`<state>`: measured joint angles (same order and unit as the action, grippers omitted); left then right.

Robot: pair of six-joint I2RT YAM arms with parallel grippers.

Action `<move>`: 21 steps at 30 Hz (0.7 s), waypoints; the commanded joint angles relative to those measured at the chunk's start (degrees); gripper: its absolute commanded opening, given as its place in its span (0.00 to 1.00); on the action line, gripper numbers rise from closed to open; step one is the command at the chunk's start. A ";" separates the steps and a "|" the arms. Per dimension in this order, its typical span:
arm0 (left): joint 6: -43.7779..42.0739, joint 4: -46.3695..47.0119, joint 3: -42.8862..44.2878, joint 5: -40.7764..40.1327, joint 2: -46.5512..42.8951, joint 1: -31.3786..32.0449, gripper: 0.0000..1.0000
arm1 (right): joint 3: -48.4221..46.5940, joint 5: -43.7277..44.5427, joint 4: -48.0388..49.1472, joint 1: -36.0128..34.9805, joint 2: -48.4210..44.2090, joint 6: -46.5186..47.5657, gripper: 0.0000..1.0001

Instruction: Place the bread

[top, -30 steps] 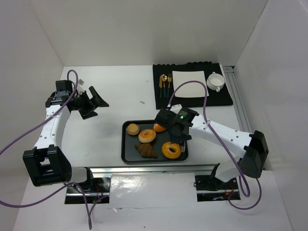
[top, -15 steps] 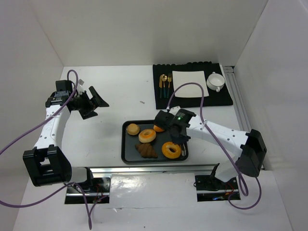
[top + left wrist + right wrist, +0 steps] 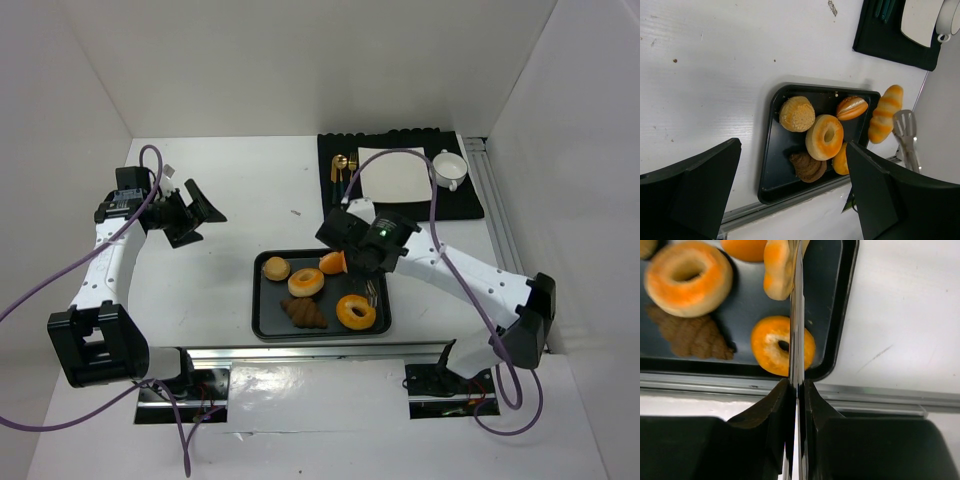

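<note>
White table [image 3: 230,180], white walls on three sides, and a dark tray [image 3: 262,325] at its near edge. Your right gripper [image 3: 796,390] is squeezed tight on metal tongs [image 3: 796,315], whose blades are pressed together. The long tan loaf [image 3: 884,114] is against the tongs at the tray's right rim; whether the blades pinch it cannot be told. The oval roll [image 3: 851,107] and round bun [image 3: 797,113] lie in the tray. Your left gripper [image 3: 205,225] stands wide apart, holding nothing, well left of the tray.

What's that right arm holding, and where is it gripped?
The metal tongs, pinched along their handles by its fingers; the tongs grip a long loaf.
</note>
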<state>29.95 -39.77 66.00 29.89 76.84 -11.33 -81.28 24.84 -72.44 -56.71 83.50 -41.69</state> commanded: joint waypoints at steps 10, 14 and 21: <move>-1.83 0.05 1.67 0.70 0.41 -0.18 1.00 | -10.75 3.72 30.94 27.76 4.80 16.02 0.00; -1.83 -0.49 2.91 -0.78 0.42 -0.18 1.00 | -14.07 -0.30 38.25 35.95 13.69 18.40 0.00; -1.83 -1.80 3.52 -2.20 0.42 -0.18 1.00 | -13.47 -7.00 47.22 42.47 20.64 17.17 0.00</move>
<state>29.74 -40.88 67.24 28.12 76.90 -11.33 -93.30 20.01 -33.56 -14.92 104.49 -25.17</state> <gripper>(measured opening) 0.995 0.220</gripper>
